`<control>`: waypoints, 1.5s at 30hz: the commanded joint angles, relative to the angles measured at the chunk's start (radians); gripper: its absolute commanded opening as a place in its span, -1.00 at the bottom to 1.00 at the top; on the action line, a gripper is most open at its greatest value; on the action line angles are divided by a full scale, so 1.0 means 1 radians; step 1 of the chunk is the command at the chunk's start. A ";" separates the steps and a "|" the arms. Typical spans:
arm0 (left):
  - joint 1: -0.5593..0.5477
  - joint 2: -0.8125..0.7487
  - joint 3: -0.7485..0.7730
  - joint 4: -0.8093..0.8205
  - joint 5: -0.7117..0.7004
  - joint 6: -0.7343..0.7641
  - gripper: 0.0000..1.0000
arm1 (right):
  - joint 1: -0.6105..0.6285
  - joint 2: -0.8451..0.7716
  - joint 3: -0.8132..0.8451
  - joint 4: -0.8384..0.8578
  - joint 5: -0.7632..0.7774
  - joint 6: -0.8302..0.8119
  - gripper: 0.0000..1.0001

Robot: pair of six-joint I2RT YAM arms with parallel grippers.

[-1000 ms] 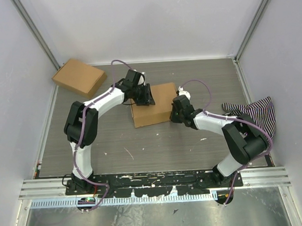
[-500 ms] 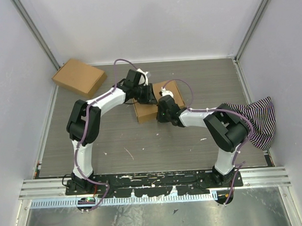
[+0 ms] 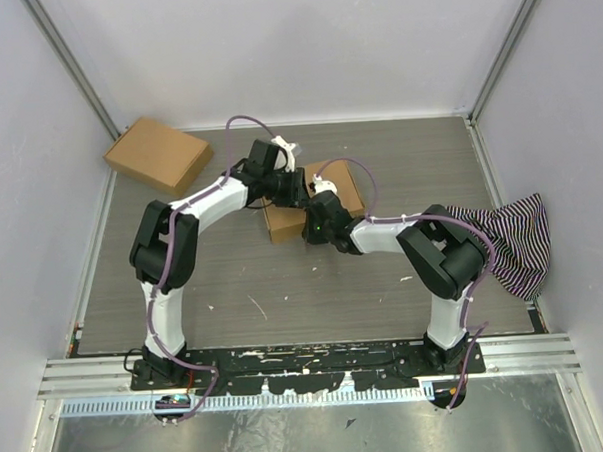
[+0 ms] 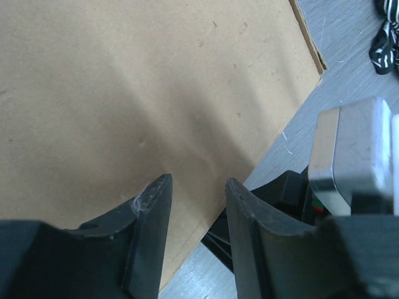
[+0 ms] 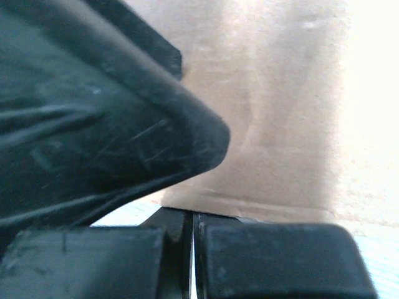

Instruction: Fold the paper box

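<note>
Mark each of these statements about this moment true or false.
1. A second box lies in the far left corner of the table. True.
2. The cloth covers the paper box. False: it lies at the table's right edge, apart from the paper box.
3. The left end effector has its fingers apart. True.
4. The right end effector is over the second box. False: it is at the paper box's near edge.
</note>
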 commanded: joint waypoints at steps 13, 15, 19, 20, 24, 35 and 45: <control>-0.038 -0.376 -0.129 -0.236 -0.305 -0.045 0.53 | 0.013 -0.338 -0.060 0.090 0.152 -0.069 -0.43; -0.037 -0.446 -0.191 -0.240 -0.390 -0.068 0.53 | 0.010 -0.384 -0.027 -0.001 0.262 -0.085 0.22; -0.029 -0.561 -0.355 -0.206 -0.554 -0.130 0.59 | -0.092 -0.299 0.149 -0.221 0.291 -0.126 0.72; -0.024 -0.576 -0.392 -0.191 -0.573 -0.146 0.59 | -0.138 -0.260 0.190 -0.243 0.225 -0.130 0.71; -0.017 -0.590 -0.492 -0.125 -0.605 -0.192 0.57 | -0.257 -0.110 0.308 -0.243 -0.022 -0.150 0.58; -0.007 -0.459 -0.477 -0.011 -0.598 -0.226 0.56 | -0.299 0.073 0.425 -0.256 -0.178 -0.182 0.49; 0.021 -0.268 -0.348 -0.001 -0.480 -0.213 0.52 | -0.300 0.025 0.246 -0.185 -0.220 -0.101 0.06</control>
